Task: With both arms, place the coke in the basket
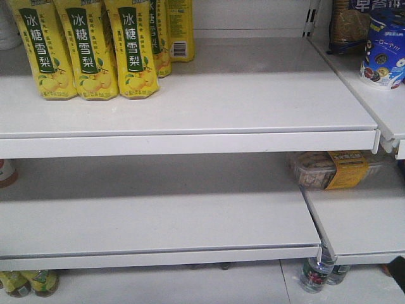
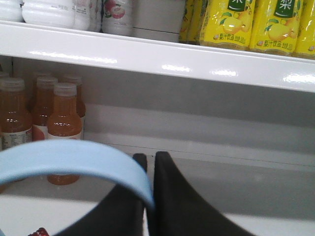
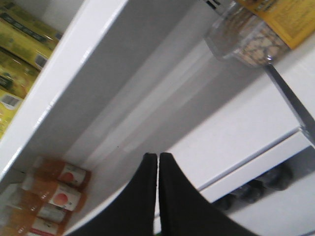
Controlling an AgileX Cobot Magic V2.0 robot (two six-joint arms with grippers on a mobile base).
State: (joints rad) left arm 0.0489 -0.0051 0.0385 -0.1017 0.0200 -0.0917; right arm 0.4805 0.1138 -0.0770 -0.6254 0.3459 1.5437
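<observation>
Light blue basket handle (image 2: 74,160), black left gripper (image 2: 150,164), yellow bottles (image 1: 85,47)

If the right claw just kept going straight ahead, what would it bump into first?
Probably nothing soon: the right gripper, jaws together, points across the bare white shelf toward its grey back wall. Depth is hard to judge.

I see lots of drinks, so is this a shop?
Probably a shop aisle. White tiered shelves hold rows of matching yellow drink bottles and orange juice bottles, and a light blue basket handle shows near the left claw.
</observation>
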